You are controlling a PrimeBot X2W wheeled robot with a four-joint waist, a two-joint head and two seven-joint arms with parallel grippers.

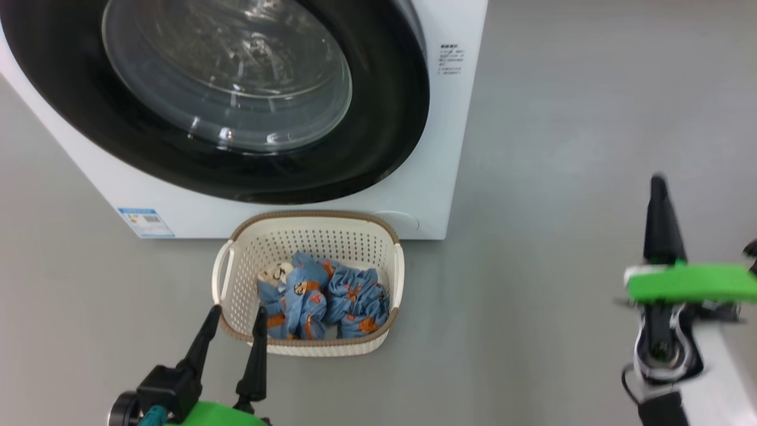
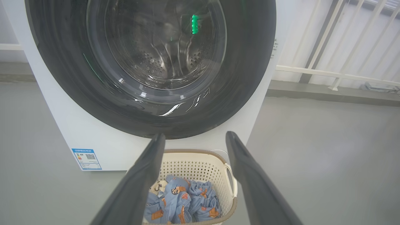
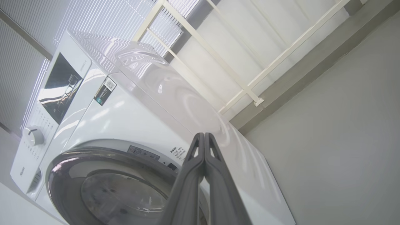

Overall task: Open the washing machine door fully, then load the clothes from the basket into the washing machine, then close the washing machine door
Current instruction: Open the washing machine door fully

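Nearest is the left gripper, low at the near edge of the basket, its jaws spread wide and holding nothing. I think it waits there to reach the clothes later. Off to the side, over the floor, the right gripper has its jaws pressed tight together, empty. The washing machine door is shut on the washing machine, so opening it comes first. The basket sits on the floor right in front of the washer. I count one washer, one door, one basket, two blue garments, two grippers.
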